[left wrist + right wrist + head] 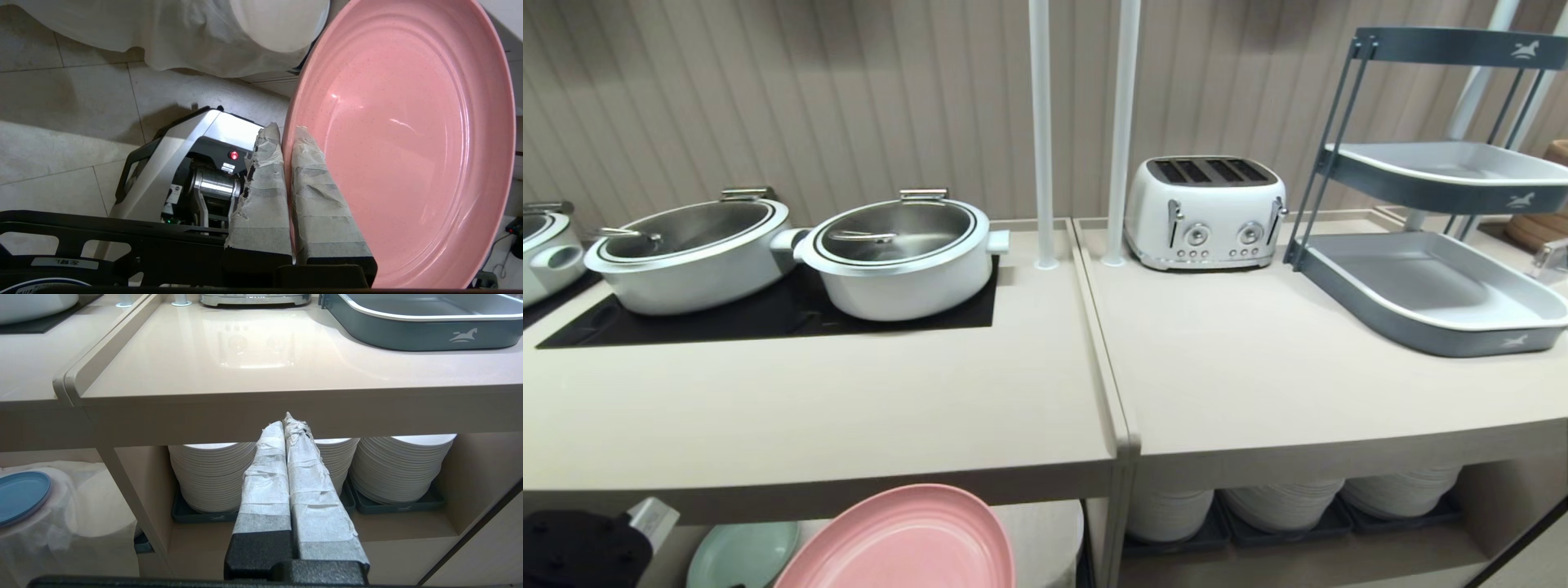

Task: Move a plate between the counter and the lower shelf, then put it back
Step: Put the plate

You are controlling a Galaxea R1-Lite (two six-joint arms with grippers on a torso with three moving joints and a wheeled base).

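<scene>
The plate (907, 539) is glossy pastel pink with fine dark speckles; a mint-green plate (742, 554) and a blue plate (20, 495) lie near it. The counter (849, 408) is plain beige with a black cooktop panel (768, 314) under white pots (898, 257). The toaster (1205, 211) is white, and the tray rack (1437, 294) is grey-blue with a pale lining.
</scene>
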